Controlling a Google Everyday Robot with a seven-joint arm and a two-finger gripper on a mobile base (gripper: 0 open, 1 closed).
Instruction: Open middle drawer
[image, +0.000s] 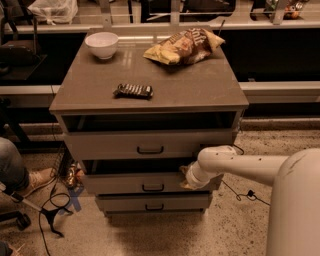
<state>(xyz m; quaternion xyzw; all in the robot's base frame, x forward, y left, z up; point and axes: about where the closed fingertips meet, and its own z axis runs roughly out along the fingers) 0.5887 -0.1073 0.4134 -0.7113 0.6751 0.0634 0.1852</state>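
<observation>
The middle drawer (125, 183) is the grey-brown front with a small dark bar handle (152, 188), between a taller drawer above and a narrower one below. It stands out a little from the cabinet, with a dark gap above its front. My gripper (188, 178) is at the right end of this drawer's top edge, at the end of my white arm (235, 162) reaching in from the right. The gripper's tip lies against the drawer front and is partly hidden there.
The top drawer (150, 144) also stands slightly open; the bottom drawer (152, 202) is pushed in. On the cabinet top are a white bowl (102, 44), a chip bag (185, 46) and a dark snack bar (133, 90). A person's foot (37, 179) and cables (50, 210) lie at the left.
</observation>
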